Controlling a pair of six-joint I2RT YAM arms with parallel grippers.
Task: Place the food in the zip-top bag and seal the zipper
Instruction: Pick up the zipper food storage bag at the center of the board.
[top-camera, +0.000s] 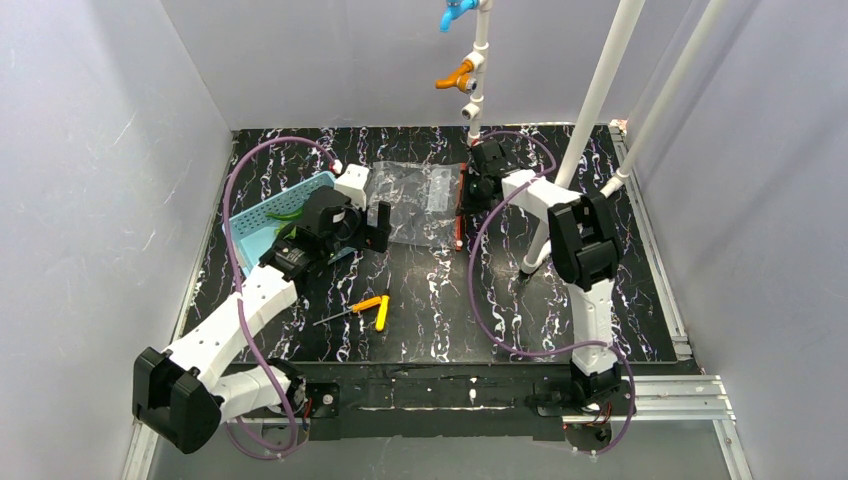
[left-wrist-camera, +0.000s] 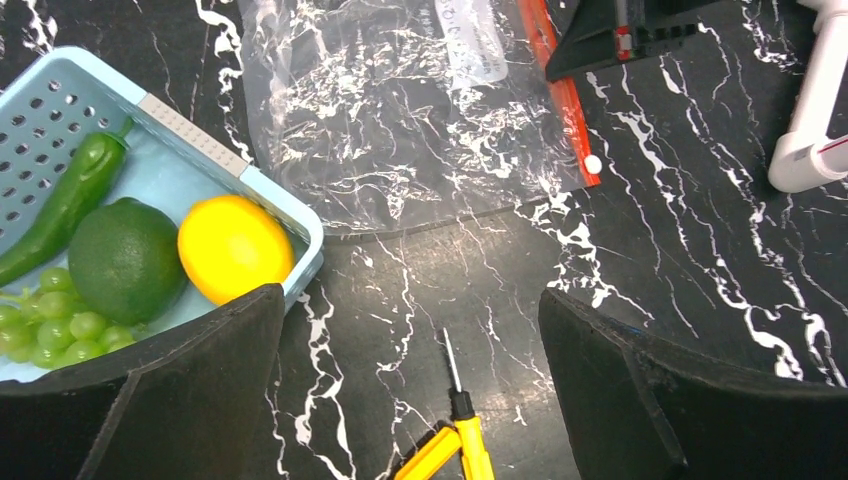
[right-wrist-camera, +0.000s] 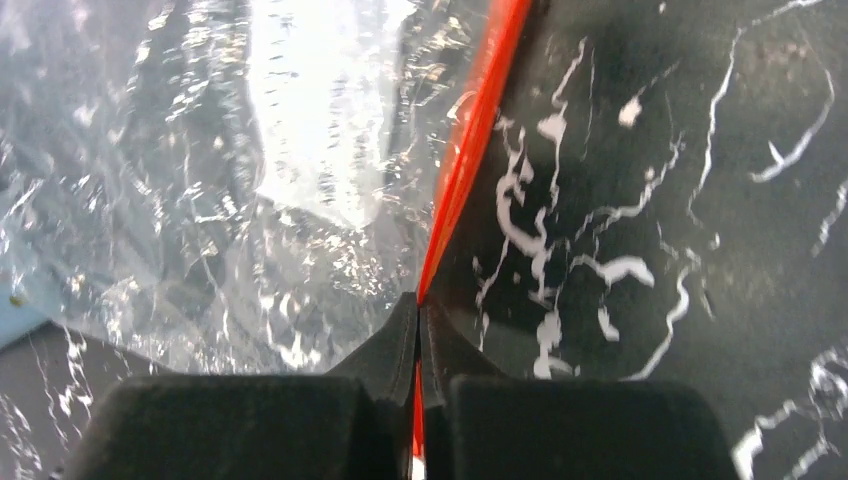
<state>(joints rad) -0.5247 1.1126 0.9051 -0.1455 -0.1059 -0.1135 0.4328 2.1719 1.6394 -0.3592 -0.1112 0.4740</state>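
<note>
Right end effector (right-wrist-camera: 418, 305) is clenched on the red zipper (right-wrist-camera: 470, 150) along one edge of the clear bag (left-wrist-camera: 400, 110), which lies flat and empty on the marbled surface (left-wrist-camera: 680, 250). Left end effector (left-wrist-camera: 408, 300) hangs released, holding nothing, just beside the blue basket (left-wrist-camera: 190, 135). In the basket lie the lemon (left-wrist-camera: 232, 247), dark green fruit (left-wrist-camera: 125, 260), grapes (left-wrist-camera: 50, 315) and pepper (left-wrist-camera: 60, 205). Screwdrivers (left-wrist-camera: 455, 440) lie near the basket.

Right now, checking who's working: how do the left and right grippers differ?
The left gripper is open; the right gripper is shut on the zipper. The left holds nothing near the basket; the right sits at the edge of the zip-top bag. Both have black fingers.
</note>
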